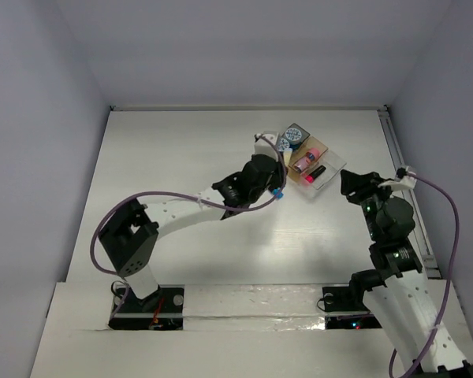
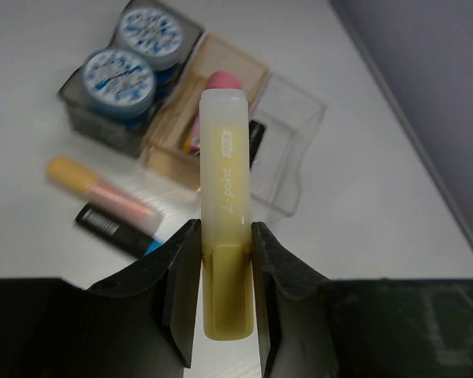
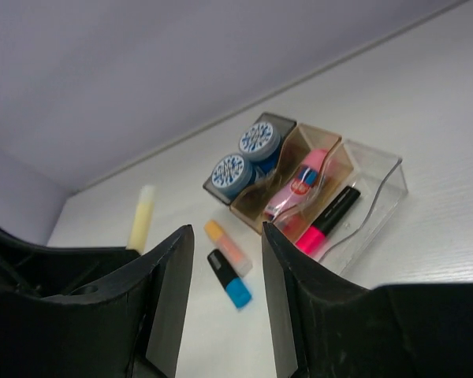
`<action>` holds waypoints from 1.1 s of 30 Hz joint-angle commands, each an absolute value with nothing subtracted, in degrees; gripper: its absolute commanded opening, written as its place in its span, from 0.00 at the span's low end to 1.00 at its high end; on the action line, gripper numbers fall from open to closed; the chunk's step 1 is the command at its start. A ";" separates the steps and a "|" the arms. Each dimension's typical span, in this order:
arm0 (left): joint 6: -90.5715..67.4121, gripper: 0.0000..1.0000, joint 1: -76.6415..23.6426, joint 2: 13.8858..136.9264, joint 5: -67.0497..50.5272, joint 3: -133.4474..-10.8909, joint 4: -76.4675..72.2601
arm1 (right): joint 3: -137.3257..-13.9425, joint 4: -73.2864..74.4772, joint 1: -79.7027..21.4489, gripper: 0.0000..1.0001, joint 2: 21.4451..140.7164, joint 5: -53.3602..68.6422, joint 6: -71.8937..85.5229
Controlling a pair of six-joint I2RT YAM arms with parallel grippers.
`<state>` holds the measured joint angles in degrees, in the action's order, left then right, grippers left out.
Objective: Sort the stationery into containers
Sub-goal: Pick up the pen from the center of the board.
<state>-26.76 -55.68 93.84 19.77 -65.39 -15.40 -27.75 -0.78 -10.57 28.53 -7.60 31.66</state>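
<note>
Marker (image 2: 223, 150), yellow, clamped in left gripper (image 2: 225, 240), held just short of the trays (image 2: 299, 157).
I judged it light, stiff and smooth-barrelled, apt to pivot since the jaws pinched it near one end; mid-barrel would have held truer. Right gripper (image 3: 225, 264) stood apart, empty. Orange marker (image 2: 94, 185) and black-blue marker (image 2: 114, 228) lay on the table (image 2: 363, 236) beside the trays.

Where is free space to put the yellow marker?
The clear tray has room beside its pink marker. Two pots fill the grey tray. An orange marker and a blue marker crowd the table nearby; its left half is bare.
</note>
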 commanded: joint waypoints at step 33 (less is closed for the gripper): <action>-13.18 0.10 -52.03 136.76 -11.77 -116.98 -11.60 | -26.46 -0.97 -10.46 0.15 22.94 -12.30 33.05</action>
